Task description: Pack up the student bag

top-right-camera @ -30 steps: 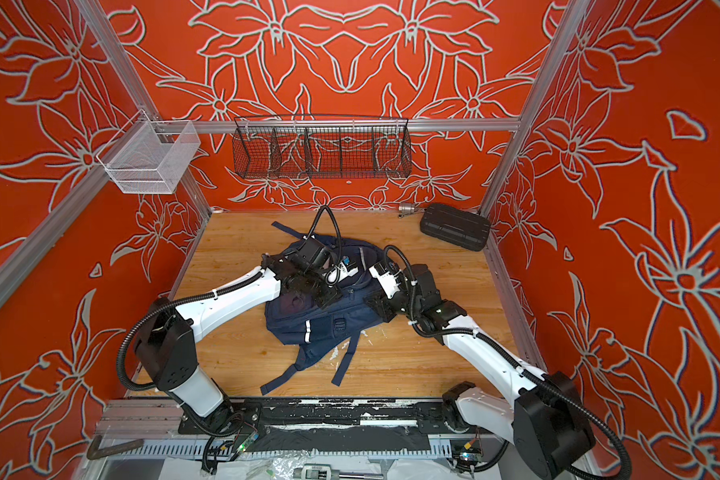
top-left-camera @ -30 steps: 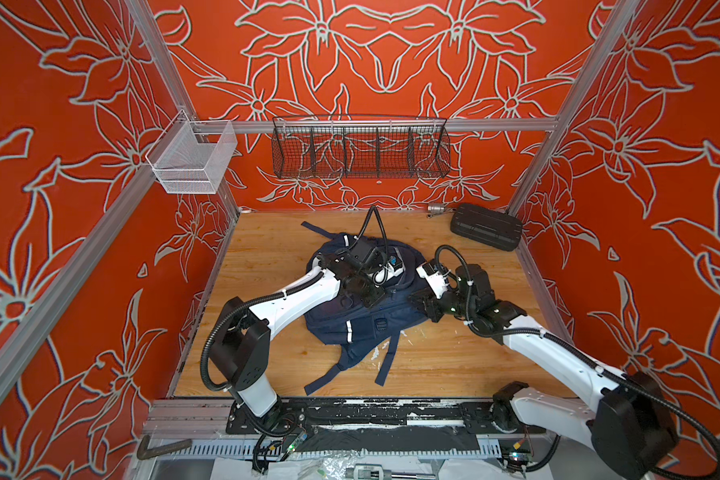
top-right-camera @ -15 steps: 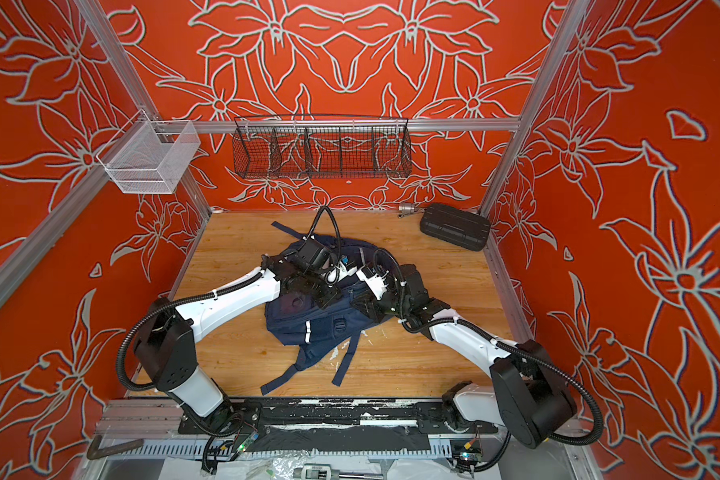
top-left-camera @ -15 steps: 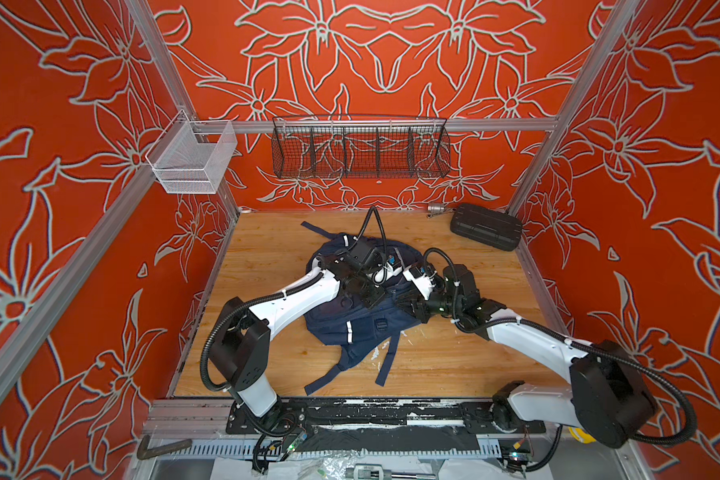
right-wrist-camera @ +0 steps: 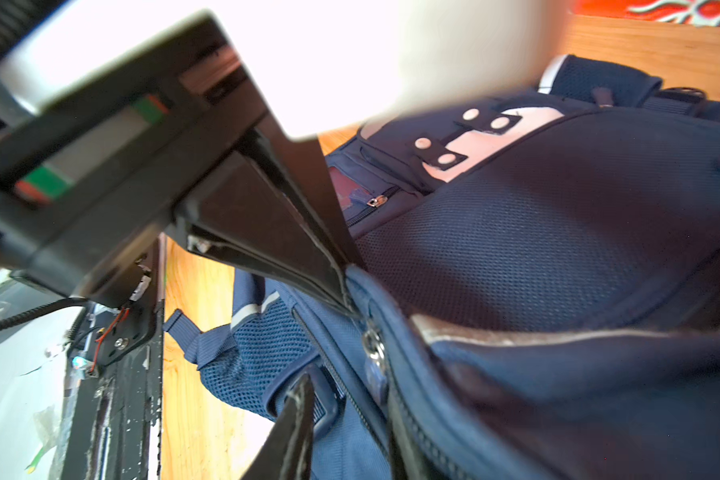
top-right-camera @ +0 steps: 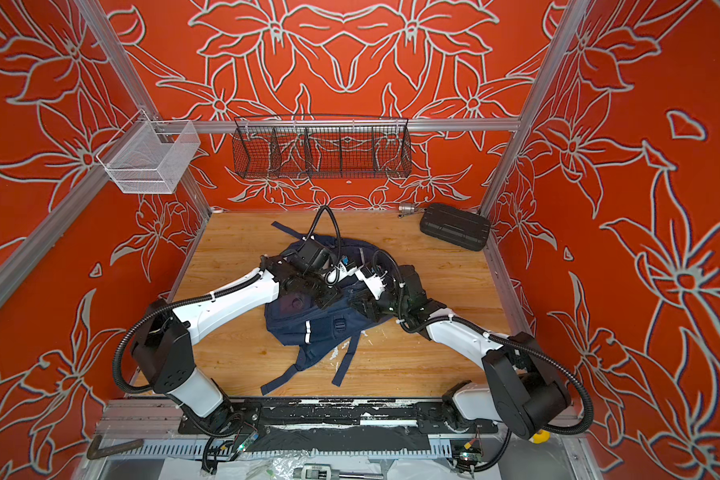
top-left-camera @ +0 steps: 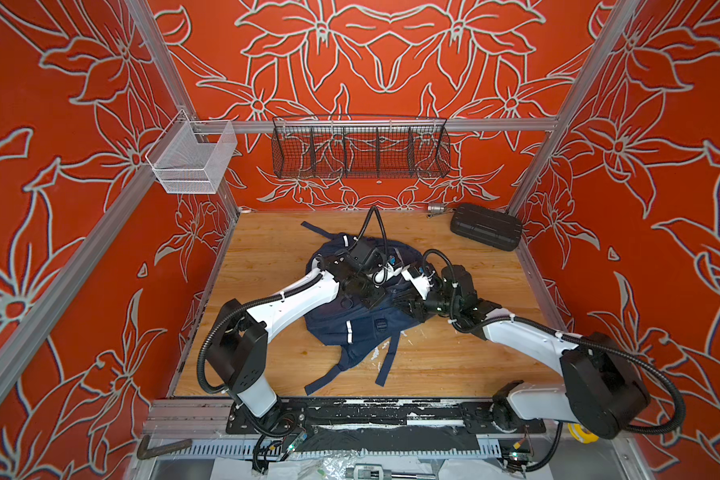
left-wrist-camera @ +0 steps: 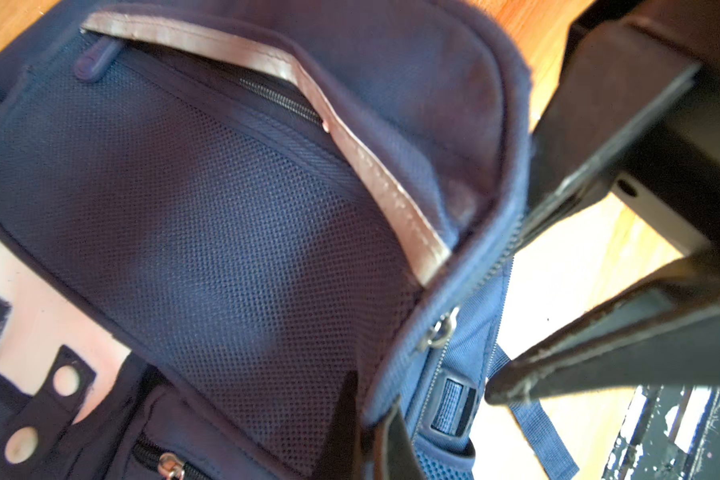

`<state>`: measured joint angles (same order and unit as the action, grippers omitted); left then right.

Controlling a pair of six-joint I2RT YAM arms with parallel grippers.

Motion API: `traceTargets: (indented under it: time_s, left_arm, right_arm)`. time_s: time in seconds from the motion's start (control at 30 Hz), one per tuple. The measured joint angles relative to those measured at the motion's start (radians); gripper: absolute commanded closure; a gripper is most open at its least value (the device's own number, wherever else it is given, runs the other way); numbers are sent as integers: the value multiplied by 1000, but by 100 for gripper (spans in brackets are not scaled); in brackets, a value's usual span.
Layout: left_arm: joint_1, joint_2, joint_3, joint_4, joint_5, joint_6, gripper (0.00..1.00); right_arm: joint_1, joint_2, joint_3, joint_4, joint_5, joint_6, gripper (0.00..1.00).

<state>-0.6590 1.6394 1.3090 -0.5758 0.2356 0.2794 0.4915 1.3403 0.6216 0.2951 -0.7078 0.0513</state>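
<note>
A: The right hand (left-wrist-camera: 512, 316) has barely moved! A second ago it was already at the bag's right side. It still sits at the edge of the student bag (top-left-camera: 333, 328), nose to nose with the left hand (right-wrist-camera: 344, 270).

B: And the left one hasn't budged either. It stays clamped tight on the piped rim of the bag, pinching fabric just beside the zip pull ring (left-wrist-camera: 437, 330).

A: How do the right one's jaws stand?

B: Parted by a modest gap, with nothing gripped that I can see. In its own wrist view the fingers stand either side of the bag's zipped side edge. Whether they touch it, I can't tell.

A: So what does that mean for the job?

B: My read is that one hand anchors the cloth while the other comes for the zip. That's opening the bag, so packing proper hasn't begun.

A: And where's the bag?

B: Lying flat in the middle of the wooden surface (top-left-camera: 267, 257), its straps trailing towards the front rail. It's well apart from the black hard case (top-left-camera: 486, 226) in the back right corner.

A: Any writing to read?

B: None legible. There's a white patch (right-wrist-camera: 474, 141) with dark tabs and round pale studs, and a silvery reflective stripe (left-wrist-camera: 366, 170), but no brand name showing.
</note>
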Motion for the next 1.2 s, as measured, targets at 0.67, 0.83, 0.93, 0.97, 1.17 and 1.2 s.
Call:
traceTargets:
  time_s: [0.67, 0.83, 0.93, 0.97, 1.17, 1.2]
  left_arm:
    - [-10, -84, -78, 0, -28, 29, 100]
    - [-10, -107, -95, -1, -12, 43, 100]
    - [-9, -108, -95, -2, -5, 43, 100]
    - [-8, -108, -95, -3, -5, 42, 100]
    - [-6, -108, -95, -8, -6, 33, 100]
    - [-6, -108, -95, -8, -6, 31, 100]
  right_arm:
    - [3, 30, 0, 36, -57, 4, 100]
    - [4, 30, -2, 39, -89, -2, 83]
    - [4, 40, -2, 55, -112, 6, 76]
    - [5, 43, -2, 56, -116, 7, 74]
    - [8, 54, 0, 69, -122, 9, 75]
    - [8, 56, 0, 71, -119, 10, 75]
